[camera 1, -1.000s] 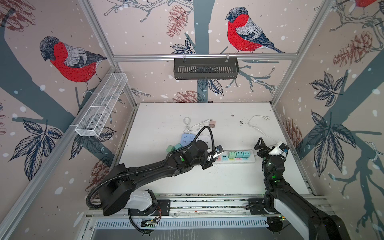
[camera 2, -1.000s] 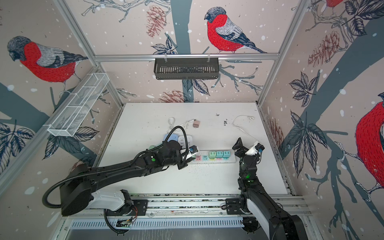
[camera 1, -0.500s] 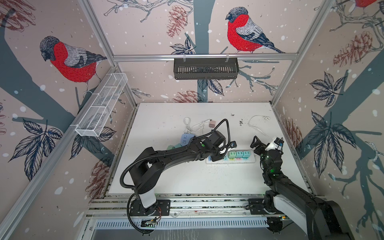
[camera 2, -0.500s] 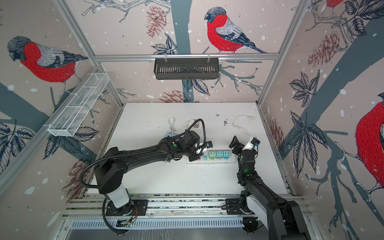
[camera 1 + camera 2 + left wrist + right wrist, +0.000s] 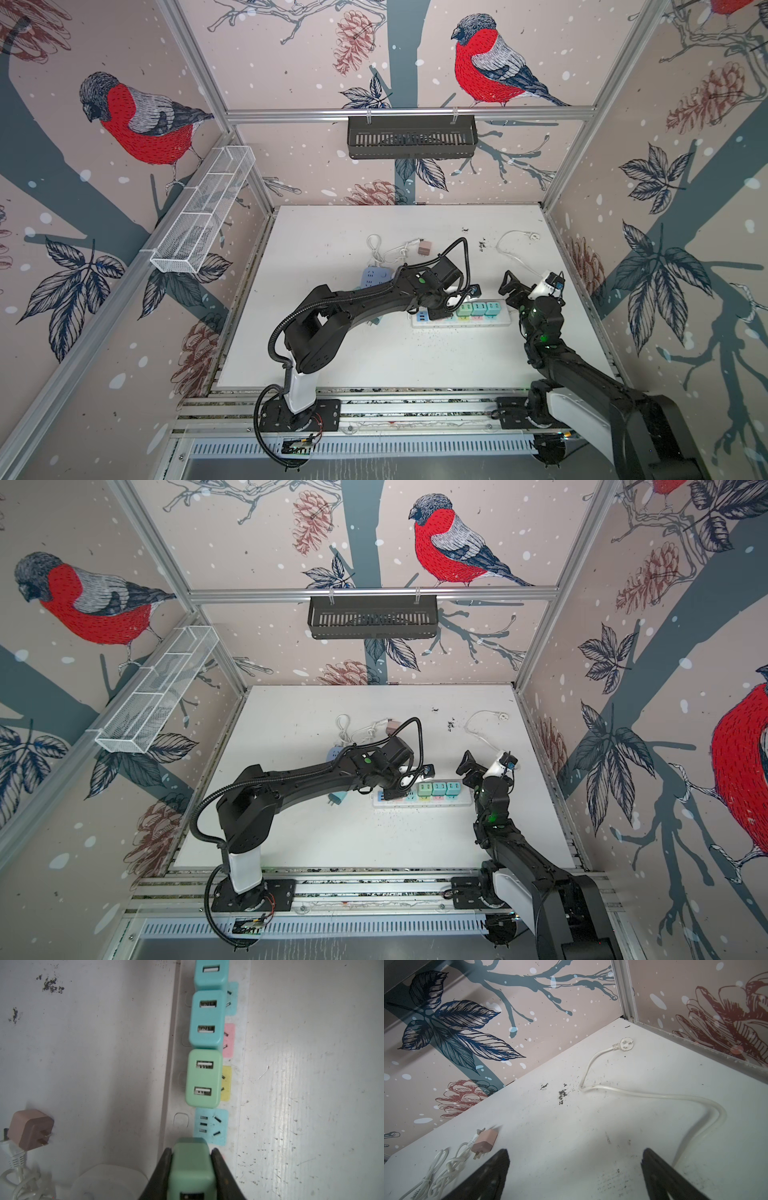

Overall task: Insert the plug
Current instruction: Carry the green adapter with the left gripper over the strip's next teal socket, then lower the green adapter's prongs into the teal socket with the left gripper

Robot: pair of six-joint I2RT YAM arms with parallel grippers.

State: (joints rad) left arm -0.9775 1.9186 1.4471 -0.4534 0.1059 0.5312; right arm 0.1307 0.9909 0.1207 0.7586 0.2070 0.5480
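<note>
Your left jaws are pinched tight on the green plug (image 5: 192,1169), holding it at the power strip (image 5: 238,1093) just beside the free blue socket (image 5: 209,1126); whether its prongs are seated you cannot tell. Your right jaws stand wide apart with nothing between them, above the surface (image 5: 550,1126) near the strip's right end. The strip carries a green charger (image 5: 203,1078) and two teal chargers (image 5: 207,1018), plugged in a row.
</note>
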